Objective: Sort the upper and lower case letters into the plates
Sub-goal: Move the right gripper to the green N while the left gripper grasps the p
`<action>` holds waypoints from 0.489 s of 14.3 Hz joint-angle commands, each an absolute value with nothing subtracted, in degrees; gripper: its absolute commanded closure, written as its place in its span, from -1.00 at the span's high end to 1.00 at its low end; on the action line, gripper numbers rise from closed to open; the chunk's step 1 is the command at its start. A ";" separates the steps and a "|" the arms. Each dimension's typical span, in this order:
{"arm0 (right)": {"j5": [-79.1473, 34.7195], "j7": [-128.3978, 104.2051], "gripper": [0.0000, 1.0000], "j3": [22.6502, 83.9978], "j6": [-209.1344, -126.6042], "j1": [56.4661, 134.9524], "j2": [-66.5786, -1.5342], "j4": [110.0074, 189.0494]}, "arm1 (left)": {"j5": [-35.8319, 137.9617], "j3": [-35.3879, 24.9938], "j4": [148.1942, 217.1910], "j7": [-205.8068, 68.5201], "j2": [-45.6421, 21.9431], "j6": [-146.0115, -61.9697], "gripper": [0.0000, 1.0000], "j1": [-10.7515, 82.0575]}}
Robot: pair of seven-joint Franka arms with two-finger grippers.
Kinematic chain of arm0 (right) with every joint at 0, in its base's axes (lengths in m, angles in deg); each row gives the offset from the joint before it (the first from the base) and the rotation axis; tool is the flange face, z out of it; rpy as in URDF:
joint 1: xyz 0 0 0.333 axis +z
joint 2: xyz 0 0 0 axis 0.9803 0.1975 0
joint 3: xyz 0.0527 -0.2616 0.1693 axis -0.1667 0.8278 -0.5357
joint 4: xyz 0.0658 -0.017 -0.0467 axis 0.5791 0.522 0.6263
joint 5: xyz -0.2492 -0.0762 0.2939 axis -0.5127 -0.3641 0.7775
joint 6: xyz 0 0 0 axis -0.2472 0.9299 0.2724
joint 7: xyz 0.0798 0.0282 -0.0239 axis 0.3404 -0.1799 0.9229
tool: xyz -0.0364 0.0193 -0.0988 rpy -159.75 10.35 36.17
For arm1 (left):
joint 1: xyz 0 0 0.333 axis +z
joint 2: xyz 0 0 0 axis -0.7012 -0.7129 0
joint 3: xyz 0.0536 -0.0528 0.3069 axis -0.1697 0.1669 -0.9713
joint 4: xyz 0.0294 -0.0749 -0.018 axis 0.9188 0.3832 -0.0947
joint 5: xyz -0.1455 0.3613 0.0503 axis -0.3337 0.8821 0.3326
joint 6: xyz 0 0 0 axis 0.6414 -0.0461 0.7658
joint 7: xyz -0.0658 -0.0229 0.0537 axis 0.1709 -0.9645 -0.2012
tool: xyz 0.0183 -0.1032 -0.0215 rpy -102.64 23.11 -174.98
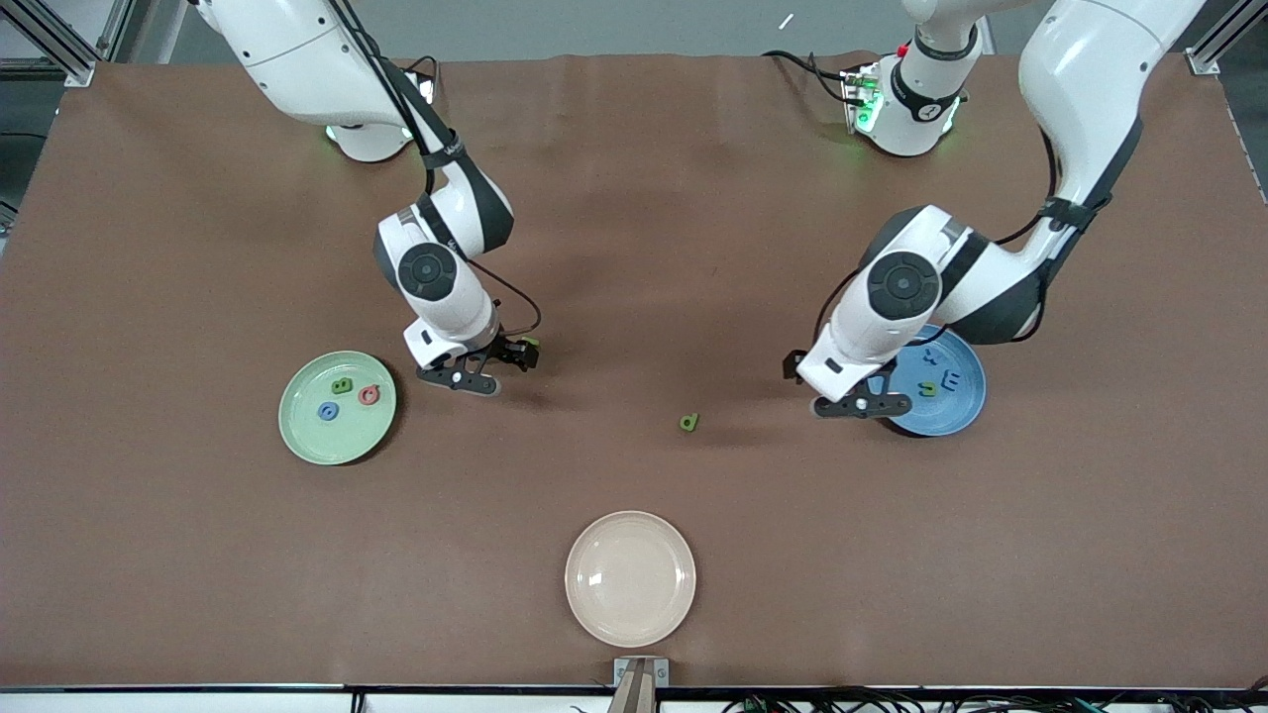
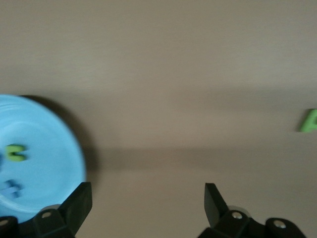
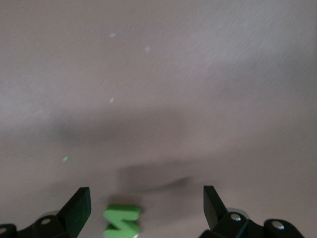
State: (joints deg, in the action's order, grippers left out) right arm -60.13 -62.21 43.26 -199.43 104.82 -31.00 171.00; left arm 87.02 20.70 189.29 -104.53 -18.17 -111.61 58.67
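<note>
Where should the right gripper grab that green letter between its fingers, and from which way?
Straight down from above. The green letter lies flat on the table between the open right gripper fingers, so closing across its narrow side edges looks best; its shape is blurred, so which strokes cannot be told.

Brown table covering (image 1: 634,198), matte, faintly creased, spread across the whole work surface. One cream-white plate (image 1: 630,578), round and shallow, lying flat near the table edge closest to the front camera, about midway between the two ends, nothing in it. One metal bracket (image 1: 640,673) at that same edge, just beside the plate. Black cables (image 1: 802,61) trailing at the opposite edge.
</note>
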 commanded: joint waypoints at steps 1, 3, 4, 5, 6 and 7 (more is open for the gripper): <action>-59.32 -65.38 1.00 43.74 -201.13 107.52 -32.91 173.38 | 87.12 20.16 182.05 -105.08 -24.18 -110.31 0.99 53.96; -59.32 -65.73 0.98 43.83 -201.75 108.75 -32.56 173.38 | 87.30 16.40 178.45 -108.05 -26.47 -110.31 0.99 47.82; -59.32 -65.73 0.94 43.83 -202.36 109.11 -32.30 173.38 | 87.13 12.81 175.99 -109.64 -27.53 -110.31 0.99 43.08; -59.32 -65.82 0.90 43.92 -202.54 109.11 -31.95 173.38 | 86.78 9.38 173.88 -110.52 -28.58 -110.31 0.99 38.94; -59.41 -65.82 0.89 43.92 -202.72 109.20 -31.68 173.38 | 86.60 6.04 171.60 -111.49 -29.90 -110.40 0.99 35.07; -59.41 -65.91 0.86 43.92 -202.89 109.20 -31.42 173.38 | 86.51 3.49 169.14 -112.37 -31.30 -110.40 0.99 31.99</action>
